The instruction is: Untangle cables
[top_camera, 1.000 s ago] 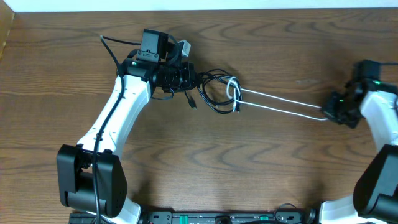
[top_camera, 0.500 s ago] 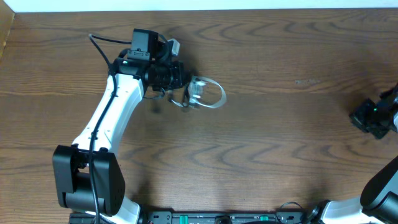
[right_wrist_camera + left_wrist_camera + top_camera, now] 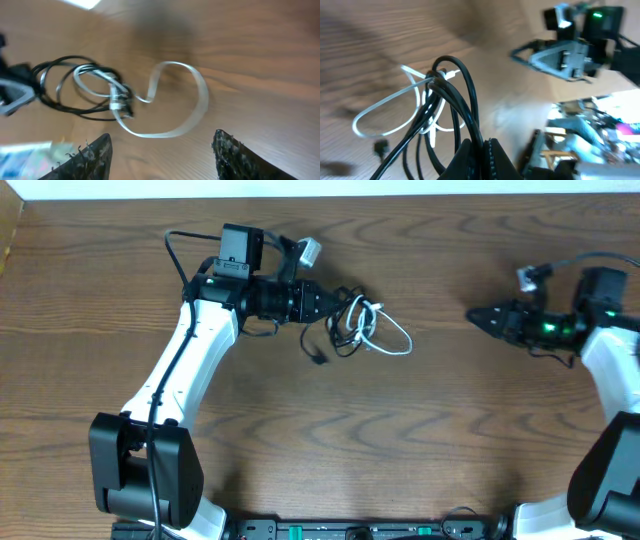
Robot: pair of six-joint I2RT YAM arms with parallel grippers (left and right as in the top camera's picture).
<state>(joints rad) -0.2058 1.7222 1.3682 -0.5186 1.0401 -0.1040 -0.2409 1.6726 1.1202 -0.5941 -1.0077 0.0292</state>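
Observation:
The black cable [image 3: 345, 308] hangs in loose loops above the wooden table, tangled with the white cable [image 3: 396, 341], whose loop fans out to the right. My left gripper [image 3: 328, 302] is shut on a strand of the black cable [image 3: 465, 95], and the white cable [image 3: 375, 110] hangs through those loops. My right gripper [image 3: 473, 316] points left at the bundle, a short way off, open and empty. In the right wrist view its fingers [image 3: 90, 160] stand wide apart in front of the white cable [image 3: 197, 95] and the black cable [image 3: 65, 70].
A small black plug end [image 3: 317, 358] dangles in the air by the coil. The table's far edge runs along the top of the overhead view, with a pale strip behind it. The left arm's own thick black wire [image 3: 178, 252] arcs behind its wrist.
The right gripper has let go of the white cable it was stretching to the right and opened. The white cable sprang back into a loop by the black coil. The right gripper now faces the bundle.

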